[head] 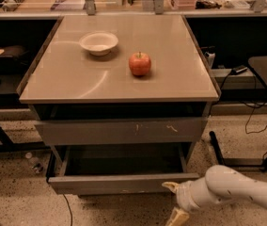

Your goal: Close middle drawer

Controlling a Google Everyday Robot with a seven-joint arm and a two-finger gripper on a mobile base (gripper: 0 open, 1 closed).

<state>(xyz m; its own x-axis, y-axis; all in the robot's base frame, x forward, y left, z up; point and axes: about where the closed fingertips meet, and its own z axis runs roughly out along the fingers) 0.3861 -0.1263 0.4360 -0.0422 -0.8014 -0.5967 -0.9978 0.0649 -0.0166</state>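
The middle drawer is found pulled out just below the scratched drawer front. Below that front's right end the gripper is held spread apart, nothing grasped.

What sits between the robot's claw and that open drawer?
Nothing: in the camera view, the gripper, low right, has its upper fingertip at the front of the middle drawer.

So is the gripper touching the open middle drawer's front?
Cannot tell. In the camera view the gripper, low right, has its upper fingertip overlapping the middle drawer front's lower edge; neither contact nor gap shows plainly.
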